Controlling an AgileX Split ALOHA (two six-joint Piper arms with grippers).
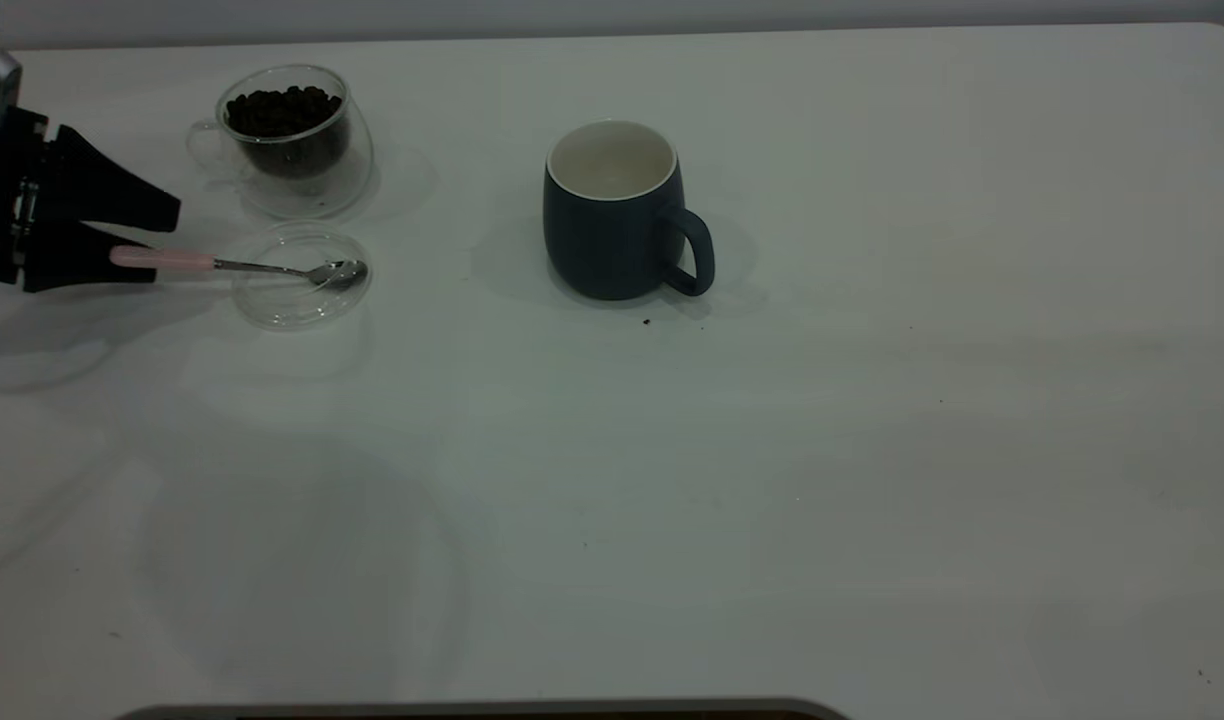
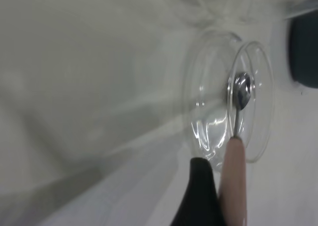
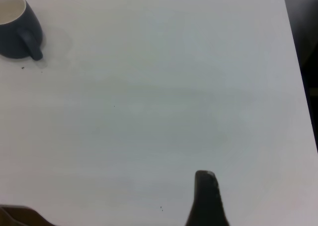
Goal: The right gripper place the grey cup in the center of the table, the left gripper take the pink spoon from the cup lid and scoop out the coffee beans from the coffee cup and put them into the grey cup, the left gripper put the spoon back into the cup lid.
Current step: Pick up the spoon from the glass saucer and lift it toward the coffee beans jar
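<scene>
Exterior view: Dark specks (image 1: 646, 322) are seen on the large white table (image 1: 612, 500) before the rounded blue-grey matte cup (image 1: 617, 212), well right of the black tapered left gripper (image 1: 157, 245), whose fingers are spread about the pale pink-handled spoon (image 1: 237, 264).
Left wrist view: silver spoon bowl is seen resting in the clear round lid (image 2: 223, 99), ahead of the fingertip.
Glass: clear double-walled coffee cup (image 1: 292, 140) holding dark beans (image 1: 284, 110), just beyond the lid.
Right wrist view: right gripper (image 3: 206, 198)'s one finger is shown, far from the cup; grip cannot be told.

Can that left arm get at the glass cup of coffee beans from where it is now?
Probably yes. The left gripper sits at the pink spoon handle, and the coffee cup stands just behind the cup lid, its mouth open, with only bare table between. The grey cup stands off to the side.
</scene>
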